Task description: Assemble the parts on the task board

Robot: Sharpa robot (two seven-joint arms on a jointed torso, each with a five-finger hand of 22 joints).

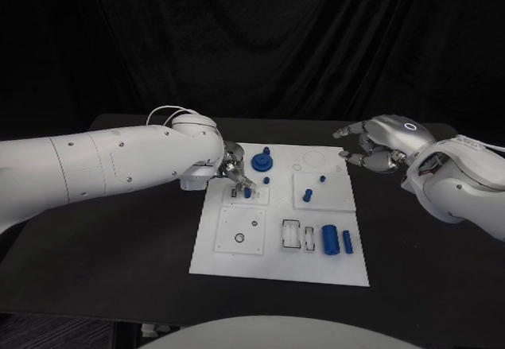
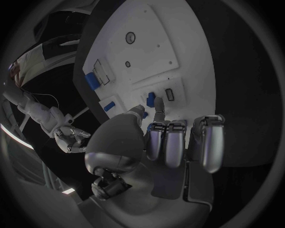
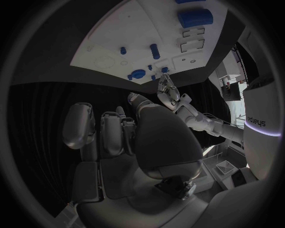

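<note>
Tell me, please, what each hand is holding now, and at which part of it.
The left hand has its fingers above a small blue part on the board; they do not grip it. The right hand holds nothing.

the left hand (image 1: 236, 173) doesn't actually grip the small blue part (image 1: 246, 193) under its fingertips; right hand (image 1: 375, 146) fingers curl inward, holding nothing.

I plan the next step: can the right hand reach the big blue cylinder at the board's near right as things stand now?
Probably yes: the right hand hovers off the board's far right corner, holding nothing, and the big blue cylinder lies uncovered.
</note>
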